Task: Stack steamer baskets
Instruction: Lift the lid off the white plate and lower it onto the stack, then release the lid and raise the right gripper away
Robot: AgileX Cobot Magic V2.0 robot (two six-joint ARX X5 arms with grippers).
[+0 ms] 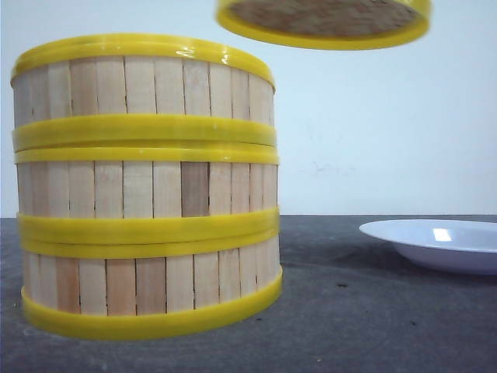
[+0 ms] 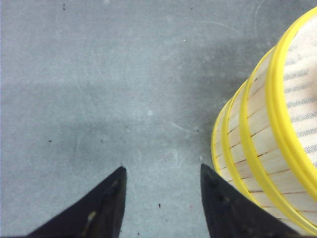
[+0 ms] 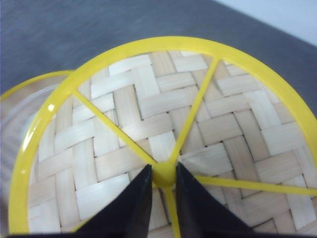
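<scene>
three baskets (image 1: 146, 186) sit stacked right up close in the front view, one atop another, rims touching, the stack planted on the grey worktop (image 1: 373, 318). looks like the stacking itself is done, by my read, with the lid the only piece not yet on.

left hand (image 2: 163, 198) hangs just beside the stack, low over bare worktop, fingers spread with nothing between them. the top basket's pale mesh floor shows at the edge of that wrist view.

right hand (image 3: 163, 198) is pressed in on the yellow knob at the hub of the lid (image 3: 168, 144), pinching it. woven underlay, yellow spokes, yellow rim all clear. in the front view the lid (image 1: 326, 23) hangs up high, above and to the right of the stack, well clear of it. beneath it in the right wrist view a yellow rim and some pale surface peek out; can't tell whether that's the top basket.

further back, right of the stack, a white plate (image 1: 435, 242) rests on the worktop.

risks from here: that knob is a small pinch point, so the lid could swivel or tilt and land cocked on the top rim. come down off-centre and it may nudge the stack sideways; the rims only rest on each other. the left hand so close could clip the stack if it swings.

no brands, labels or writing anywhere i can read.
</scene>
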